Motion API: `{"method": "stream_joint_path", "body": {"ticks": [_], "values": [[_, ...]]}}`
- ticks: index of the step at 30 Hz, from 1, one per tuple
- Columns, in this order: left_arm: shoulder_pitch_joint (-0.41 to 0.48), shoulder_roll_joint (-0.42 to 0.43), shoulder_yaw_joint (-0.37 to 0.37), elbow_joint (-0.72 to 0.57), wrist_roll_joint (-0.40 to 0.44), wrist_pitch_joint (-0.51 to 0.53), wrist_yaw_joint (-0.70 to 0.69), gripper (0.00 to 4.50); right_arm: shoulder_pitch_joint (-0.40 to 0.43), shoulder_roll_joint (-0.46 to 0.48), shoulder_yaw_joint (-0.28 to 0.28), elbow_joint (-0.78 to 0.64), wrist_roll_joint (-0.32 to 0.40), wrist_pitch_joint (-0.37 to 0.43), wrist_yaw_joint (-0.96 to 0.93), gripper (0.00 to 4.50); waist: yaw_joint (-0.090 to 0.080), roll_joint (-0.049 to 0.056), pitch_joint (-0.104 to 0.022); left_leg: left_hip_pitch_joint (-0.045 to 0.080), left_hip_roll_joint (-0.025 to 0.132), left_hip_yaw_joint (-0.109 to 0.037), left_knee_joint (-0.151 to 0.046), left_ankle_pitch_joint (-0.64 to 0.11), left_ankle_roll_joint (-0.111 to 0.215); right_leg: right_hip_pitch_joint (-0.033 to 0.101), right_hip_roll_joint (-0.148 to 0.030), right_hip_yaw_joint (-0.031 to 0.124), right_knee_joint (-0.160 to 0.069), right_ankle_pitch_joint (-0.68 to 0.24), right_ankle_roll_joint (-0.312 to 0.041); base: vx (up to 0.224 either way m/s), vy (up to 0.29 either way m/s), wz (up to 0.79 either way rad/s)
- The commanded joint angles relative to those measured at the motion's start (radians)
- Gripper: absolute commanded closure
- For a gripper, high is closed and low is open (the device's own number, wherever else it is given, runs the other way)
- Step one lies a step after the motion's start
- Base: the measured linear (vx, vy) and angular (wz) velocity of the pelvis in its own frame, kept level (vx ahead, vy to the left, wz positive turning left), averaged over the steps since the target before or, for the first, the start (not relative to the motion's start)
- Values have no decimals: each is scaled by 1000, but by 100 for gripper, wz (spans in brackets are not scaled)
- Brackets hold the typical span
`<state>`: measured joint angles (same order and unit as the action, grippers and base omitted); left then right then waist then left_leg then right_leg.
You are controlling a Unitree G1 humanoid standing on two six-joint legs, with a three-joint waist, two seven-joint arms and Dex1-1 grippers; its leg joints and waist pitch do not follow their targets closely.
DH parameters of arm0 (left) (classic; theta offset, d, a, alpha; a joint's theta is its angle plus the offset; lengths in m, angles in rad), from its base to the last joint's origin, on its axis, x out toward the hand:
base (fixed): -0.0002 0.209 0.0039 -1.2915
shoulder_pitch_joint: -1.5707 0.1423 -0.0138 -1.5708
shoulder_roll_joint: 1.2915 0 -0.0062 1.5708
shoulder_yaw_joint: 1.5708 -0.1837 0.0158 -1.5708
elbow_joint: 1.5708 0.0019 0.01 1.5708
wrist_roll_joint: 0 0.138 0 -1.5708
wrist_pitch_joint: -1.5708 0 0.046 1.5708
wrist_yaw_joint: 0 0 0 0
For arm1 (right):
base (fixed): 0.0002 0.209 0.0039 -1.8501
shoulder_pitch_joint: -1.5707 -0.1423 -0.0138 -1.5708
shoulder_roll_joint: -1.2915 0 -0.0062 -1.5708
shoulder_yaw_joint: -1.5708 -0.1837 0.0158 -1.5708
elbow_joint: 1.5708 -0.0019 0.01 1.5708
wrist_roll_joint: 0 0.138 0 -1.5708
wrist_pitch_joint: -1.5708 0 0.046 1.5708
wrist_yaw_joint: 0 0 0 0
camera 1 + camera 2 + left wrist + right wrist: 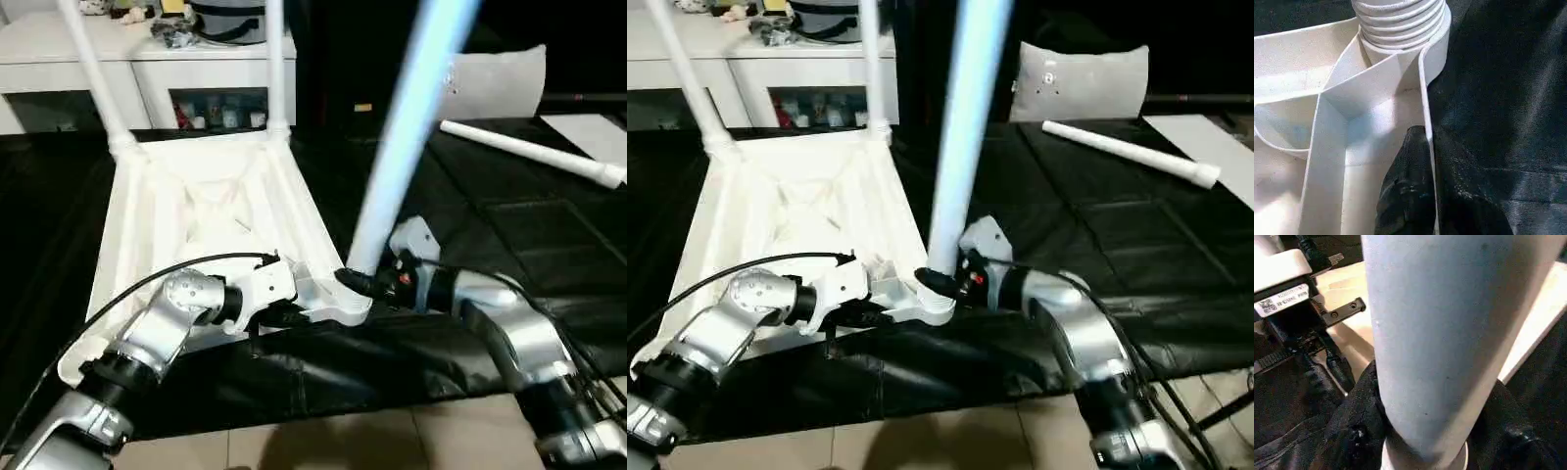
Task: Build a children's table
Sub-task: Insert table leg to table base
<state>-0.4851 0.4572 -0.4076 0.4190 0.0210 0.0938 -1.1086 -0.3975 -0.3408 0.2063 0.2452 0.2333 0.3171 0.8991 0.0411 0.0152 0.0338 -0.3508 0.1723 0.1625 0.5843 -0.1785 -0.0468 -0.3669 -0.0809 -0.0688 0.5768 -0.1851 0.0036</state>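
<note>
Head views dim overall, white plastic of the table top [211, 211] blown out near centre, ribs washed. Upright leg [411, 127] at 12–1 o'clock smeared with motion blur and a bluish tint. Black sheet [1136, 245] shows soft sheen streaks at 3 o'clock. Floor strip [323, 441] at 6 o'clock carries a faint arm shadow. Left wrist view: bluish glare on ribs, dark finger [1405, 191] soft. Right wrist view: leg close, out of focus.

Upturned white table top [196, 211], three legs [407, 127] upright, fourth leg [534, 152] lying apart
</note>
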Motion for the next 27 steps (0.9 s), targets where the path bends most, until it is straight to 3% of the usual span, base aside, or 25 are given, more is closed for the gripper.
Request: {"method": "stream_joint_path", "body": {"ticks": [1, 6, 8, 10, 12, 14, 18, 19, 21, 23, 25, 27], "values": [[-63, 11, -6, -26, 4, -67, -61, 450, 48, -26, 60, 134, -62, 103, -16, 263, -1, 11, -30, 19, 53, -35, -95, -567, -51, -6, -74, 43, -93, -560, -116, 0, 0, 0], [-138, 3, 0, 59, 19, -99, -59, 450, 33, -28, 83, 109, -72, 134, -9, 263, 3, 10, -35, 15, 54, -29, -96, -518, -51, -1, -74, 47, -84, -485, -146, 0, 0, 0], [-177, -5, 8, 113, 26, -115, -47, 450, 42, -30, 98, 78, -86, 139, -11, 263, 8, 10, -32, 22, 51, -24, -93, -517, -47, -7, -70, 47, -93, -515, -139, 0, 0, 0], [-205, -13, 23, 156, 26, -122, -28, 450, 69, -33, 104, 30, -91, 148, -22, 263, 16, 6, -34, 16, 55, -26, -97, -485, -48, 2, -76, 49, -89, -511, -132, 0, 0, 0], [-208, -14, 26, 164, 24, -124, -27, 450, 79, -34, 104, 16, -89, 154, -30, 263, 19, 7, -36, 16, 58, -25, -98, -474, -50, 1, -77, 51, -85, -485, -138, 0, 0, 0], [-199, -9, 32, 158, 19, -117, -26, 450, 99, -23, 102, 0, -101, 151, -72, 263, 20, 0, -37, 11, 61, -24, -101, -458, -50, 5, -76, 52, -80, -444, -148, 0, 0, 0], [-163, -1, 47, 110, -5, -80, -29, 450, 117, 2, 82, -11, -107, 158, -140, 263, 18, 4, -36, 11, 60, -21, -102, -448, -52, 3, -76, 54, -76, -415, -165, 0, 0, 0], [-126, 7, 61, 59, -29, -44, -34, 450, 122, 25, 63, -12, -103, 168, -181, 263, 18, 9, -36, 12, 60, -23, -103, -456, -56, 5, -78, 54, -74, -429, -163, 0, 0, 0], [-79, 18, 73, -11, -47, -4, -31, 450, 121, 46, 45, -4, -98, 172, -213, 263, 10, 8, -35, 5, 62, -25, -106, -462, -61, 7, -80, 53, -73, -438, -163, 0, 0, 0], [-35, 25, 81, -81, -59, 34, -24, 450, 112, 63, 34, 6, -97, 175, -239, 263, 5, 16, -34, 13, 57, -26, -104, -493, -62, -1, -75, 53, -81, -477, -147, 0, 0, 0], [41, 29, 91, -212, -77, 104, 2, 450, 88, 87, 17, 38, -93, 175, -271, 263, -6, 16, -33, -3, 60, -30, -110, -478, -66, 9, -75, 51, -72, -432, -160, 0, 0, 0], [115, 15, 92, -356, -61, 204, 71, 450, 58, 110, 1, 69, -88, 178, -303, 263, -13, 18, -36, -2, 61, -28, -109, -472, -65, 9, -73, 52, -68, -405, -170, 0, 0, 0]]}}
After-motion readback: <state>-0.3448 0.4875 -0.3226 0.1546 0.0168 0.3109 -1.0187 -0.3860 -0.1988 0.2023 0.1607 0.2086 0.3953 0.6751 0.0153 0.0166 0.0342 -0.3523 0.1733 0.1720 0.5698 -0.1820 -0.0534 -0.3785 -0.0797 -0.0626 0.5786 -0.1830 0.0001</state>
